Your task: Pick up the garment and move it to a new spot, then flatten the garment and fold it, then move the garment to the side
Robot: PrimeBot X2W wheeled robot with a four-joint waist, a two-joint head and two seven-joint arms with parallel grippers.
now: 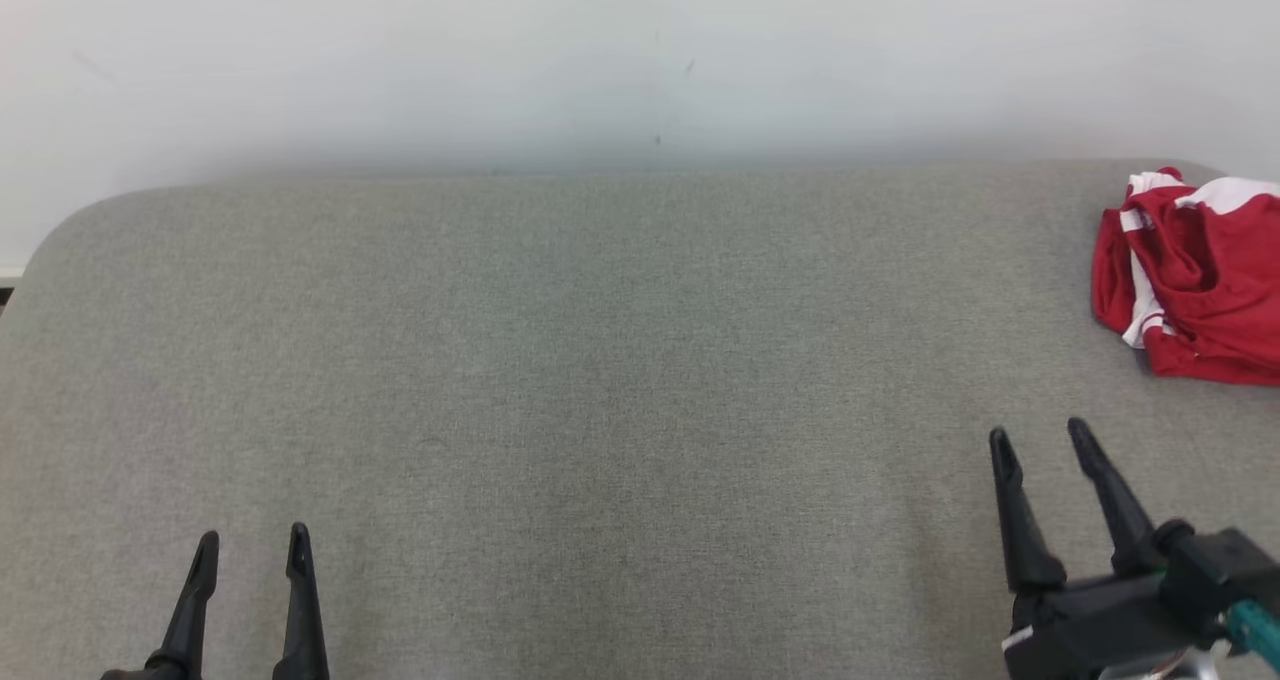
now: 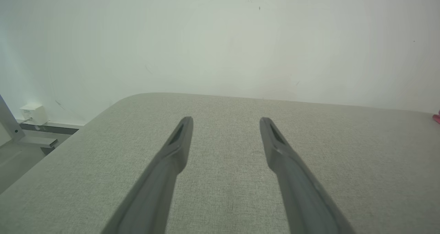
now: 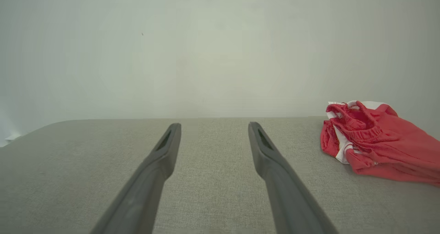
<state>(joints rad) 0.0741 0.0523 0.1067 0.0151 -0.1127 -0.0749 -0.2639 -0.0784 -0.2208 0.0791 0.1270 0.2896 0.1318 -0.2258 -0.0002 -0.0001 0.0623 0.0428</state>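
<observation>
The garment point(image 1: 1195, 280) is a crumpled red piece with white stripes, lying bunched at the far right of the grey cloth-covered table point(image 1: 600, 380). In the right wrist view the garment point(image 3: 374, 141) lies to the right of the fingers, with its gathered waistband facing them. My right gripper point(image 1: 1040, 435) hovers open in front of the garment and a little to its left, apart from it. At the lower left my left gripper point(image 1: 252, 540) is open over bare cloth, far from the garment. A red sliver of the garment point(image 2: 437, 117) shows at the left wrist view's right edge.
A white wall point(image 1: 640, 60) rises right behind the table's far edge. The table's far left corner is rounded. Past it, in the left wrist view, lie the floor, a small white box point(image 2: 33, 113) at the wall's foot and a grey metal leg.
</observation>
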